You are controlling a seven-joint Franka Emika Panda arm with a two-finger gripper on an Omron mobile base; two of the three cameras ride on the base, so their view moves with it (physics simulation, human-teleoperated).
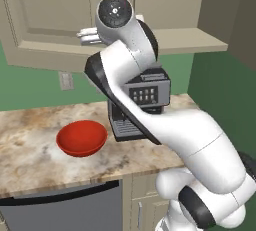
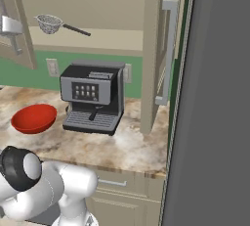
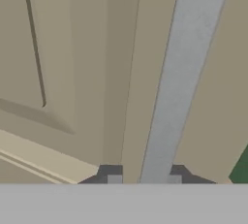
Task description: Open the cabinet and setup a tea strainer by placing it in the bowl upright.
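Hand view had the gripper [image 3: 144,179] right up against the cabinet [image 3: 87,72] door, its two dark finger tips [image 3: 114,179] standing slightly apart on either side of the silver bar handle [image 3: 179,72], straddling it rather than squeezing it, by my reading a hold still pulling the left door, only partly open, while the right door stood swung wide. Right base view showed why it mattered: the tea strainer [image 2: 50,23] sat exposed on the cabinet shelf, handle pointing right, well above the red bowl [image 2: 33,118] waiting empty on the counter [image 2: 132,146] beside the coffee machine [image 2: 93,95]. The arm [image 1: 150,120] reared up from the base, elbow folded, wrist lifted high to the left door.
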